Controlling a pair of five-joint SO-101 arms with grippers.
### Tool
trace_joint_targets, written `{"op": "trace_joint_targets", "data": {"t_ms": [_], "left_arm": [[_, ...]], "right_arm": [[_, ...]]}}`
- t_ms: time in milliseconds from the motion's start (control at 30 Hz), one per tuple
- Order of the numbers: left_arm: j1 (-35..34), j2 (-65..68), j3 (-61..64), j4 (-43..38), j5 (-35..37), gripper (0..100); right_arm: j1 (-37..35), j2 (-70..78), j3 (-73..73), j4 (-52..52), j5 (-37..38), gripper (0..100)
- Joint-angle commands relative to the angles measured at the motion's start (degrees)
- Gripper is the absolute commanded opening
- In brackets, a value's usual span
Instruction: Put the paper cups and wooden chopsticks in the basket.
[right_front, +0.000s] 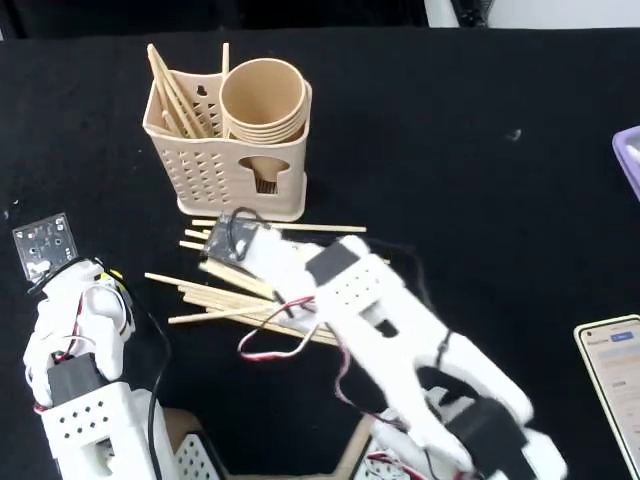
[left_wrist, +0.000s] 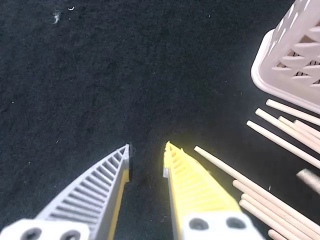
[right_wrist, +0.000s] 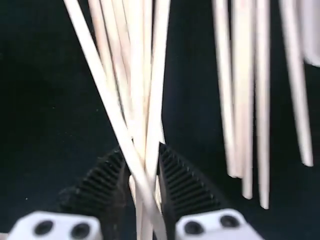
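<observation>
The loose chopsticks (right_front: 215, 298) are lying scattered on the black worktop (right_front: 480, 200) just in front of the basket (right_front: 215, 170). The basket is already holding a stack of paper cups (right_front: 262, 95) in one compartment and several upright sticks (right_front: 175, 95) in the other.

I'm judging the sticks to be light, stiff and smooth, so they are likely to roll or slip out of a loose pinch. Taking a few together near the middle of their length should be keeping them level. A hold near one end would be letting them droop and fan apart.

The right gripper (right_wrist: 142, 155) is sitting low over the pile, its dark fingers (right_wrist: 185, 185) pressing in on a small crossed bundle of sticks. The left gripper (left_wrist: 147, 146) is hanging just above bare worktop beside the pile, its fingers (left_wrist: 192, 185) standing narrowly apart and holding nothing.
</observation>
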Motion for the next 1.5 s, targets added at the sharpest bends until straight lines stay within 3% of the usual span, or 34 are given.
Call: {"op": "trace_joint_targets", "data": {"t_ms": [0, 367, 600, 867, 1033, 1200, 1467], "left_arm": [[-0.7, -0.6, -0.6, -1.3, 0.3, 12], [-0.7, -0.6, -0.6, -1.3, 0.3, 12], [-0.7, -0.6, -0.6, -1.3, 0.3, 12], [-0.7, -0.6, -0.6, -1.3, 0.3, 12], [-0.7, -0.6, -0.6, -1.3, 0.3, 12], [-0.7, -0.6, -0.6, -1.3, 0.3, 12], [-0.7, -0.6, -0.6, -1.3, 0.3, 12]], "right_arm": [[5.3, -5.7, -2.0, 0.6, -0.5, 1.1], [7.9, -9.9, -1.9, 1.0, 1.8, 1.1], [2.3, -6.9, 4.7, -3.5, 1.8, 2.1], [2.0, 2.7, 8.0, -10.1, 1.8, 24.8], [2.2, 4.0, 5.4, -10.5, 1.4, 25.0], [1.9, 4.4, 1.4, -10.8, -3.9, 25.0], [-1.2, 4.4, 4.3, -10.8, -3.8, 25.0]]}}
